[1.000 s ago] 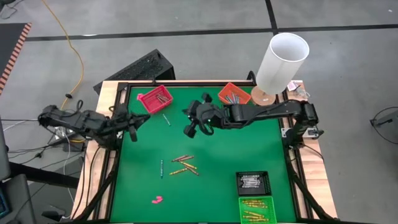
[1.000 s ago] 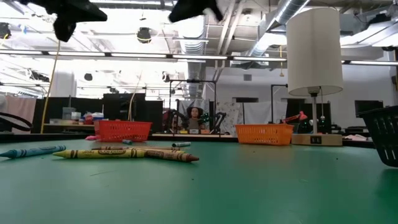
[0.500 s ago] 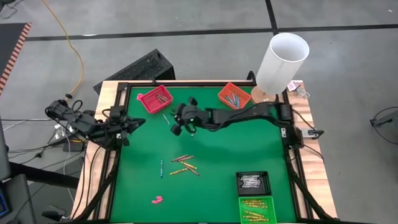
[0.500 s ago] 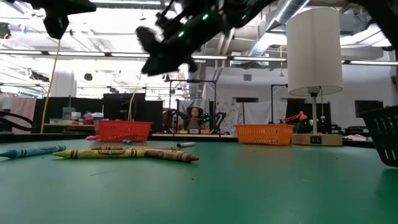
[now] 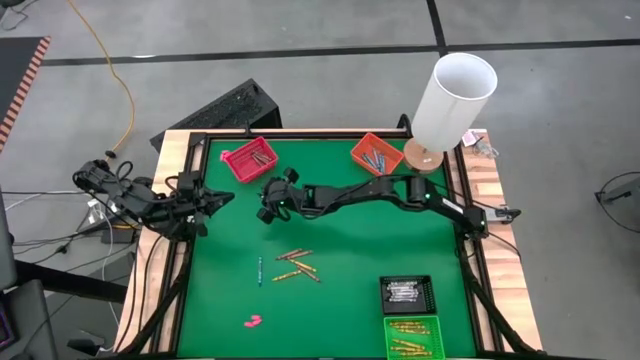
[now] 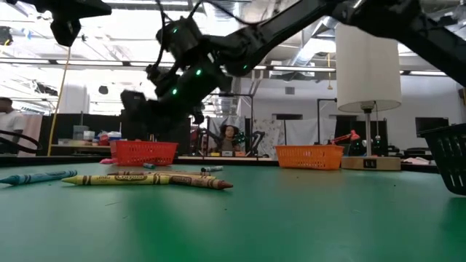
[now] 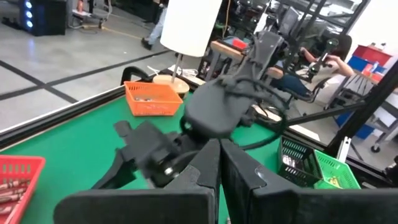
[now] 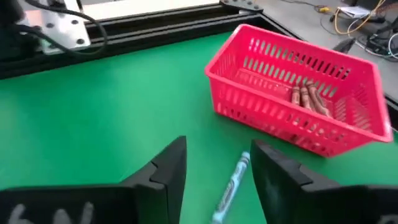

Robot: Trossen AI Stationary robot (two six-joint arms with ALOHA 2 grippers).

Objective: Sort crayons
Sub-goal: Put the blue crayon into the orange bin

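Note:
A blue crayon (image 8: 230,186) lies flat on the green mat beside the red basket (image 8: 292,102), which holds reddish crayons (image 8: 308,99). My right gripper (image 8: 214,165) is open above the blue crayon, one finger to each side, touching nothing; it also shows in the high view (image 5: 268,200). More crayons (image 5: 295,265) lie loose mid-table, with a teal one (image 5: 260,270) beside them. My left gripper (image 5: 205,205) is shut and empty at the table's left edge.
An orange basket (image 5: 375,152) stands at the far edge, and a white lamp (image 5: 455,95) at the far right corner. A black basket (image 5: 407,293) and a green basket (image 5: 412,338) sit near right. A pink lump (image 5: 252,321) lies at the near edge.
My right gripper has swung from mid-table toward the left and down, coming low over the blue crayon by the red basket. My left arm has drawn back a little toward the left edge. The crayons have not moved.

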